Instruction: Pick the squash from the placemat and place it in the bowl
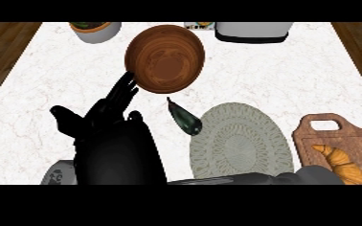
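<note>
A dark green squash (185, 118) lies tilted on the left edge of the round grey placemat (244, 146), its thin end pointing up and left. Beyond it stands the brown wooden bowl (166, 57), with nothing in it. My left hand (106, 124) fills the lower left, open, with straight fingers reaching up toward the bowl's near left rim and the thumb spread to the left. It is just left of the squash and not touching it. My right forearm (226, 180) shows as a dark strip along the lower edge, below the placemat.
A wooden cutting board (320, 133) with a croissant (339, 162) sits at the right. At the back stand a white plant pot (96, 30) and a white appliance (253, 31). Wooden floor borders the counter left and right.
</note>
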Available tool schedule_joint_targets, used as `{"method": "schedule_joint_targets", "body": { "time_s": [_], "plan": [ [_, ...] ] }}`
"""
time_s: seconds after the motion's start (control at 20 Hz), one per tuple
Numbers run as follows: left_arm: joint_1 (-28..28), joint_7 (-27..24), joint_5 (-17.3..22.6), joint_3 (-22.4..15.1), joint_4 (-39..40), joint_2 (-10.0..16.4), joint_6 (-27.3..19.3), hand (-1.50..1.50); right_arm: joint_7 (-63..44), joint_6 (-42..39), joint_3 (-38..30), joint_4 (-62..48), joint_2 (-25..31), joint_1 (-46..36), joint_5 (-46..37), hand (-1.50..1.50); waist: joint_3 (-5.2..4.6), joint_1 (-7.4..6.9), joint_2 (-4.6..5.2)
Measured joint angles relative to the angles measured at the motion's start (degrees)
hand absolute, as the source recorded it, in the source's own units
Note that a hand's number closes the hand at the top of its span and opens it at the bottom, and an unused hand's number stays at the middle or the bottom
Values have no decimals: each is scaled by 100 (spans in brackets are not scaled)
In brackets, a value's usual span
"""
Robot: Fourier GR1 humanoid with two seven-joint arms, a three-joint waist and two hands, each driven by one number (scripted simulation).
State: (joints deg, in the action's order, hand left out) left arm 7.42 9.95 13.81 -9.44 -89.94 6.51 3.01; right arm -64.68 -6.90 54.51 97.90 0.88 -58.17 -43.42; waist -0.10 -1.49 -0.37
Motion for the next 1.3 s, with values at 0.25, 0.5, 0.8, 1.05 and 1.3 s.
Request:
{"method": "schedule_joint_targets", "body": {
  "time_s": [0.25, 0.5, 0.8, 1.05, 1.3],
  "plan": [
    [23, -109, -64, 28, 109, -39, -5, 0, 114, 117, -571, -542, -17, -646, 224, 150, 0, 22, 18],
    [-21, -90, -95, 5, 53, -66, 9, 0, 375, 399, -932, -1414, -43, -1006, 255, 150, 2, 11, 35],
    [124, 9, -126, 24, 71, -115, -12, 0, 1070, 1057, -1585, -2667, -73, -1242, 325, 150, 4, 9, 60],
    [130, -191, -157, 83, 261, -137, 56, 0, 1959, 1683, -1852, -3987, -73, -1407, 338, 150, 2, -30, 85],
    [166, -170, -152, 65, 219, -140, 124, 0, 2746, 2241, -1978, -5436, -83, -1658, 263, 150, 0, -140, 124]
  ]
}}
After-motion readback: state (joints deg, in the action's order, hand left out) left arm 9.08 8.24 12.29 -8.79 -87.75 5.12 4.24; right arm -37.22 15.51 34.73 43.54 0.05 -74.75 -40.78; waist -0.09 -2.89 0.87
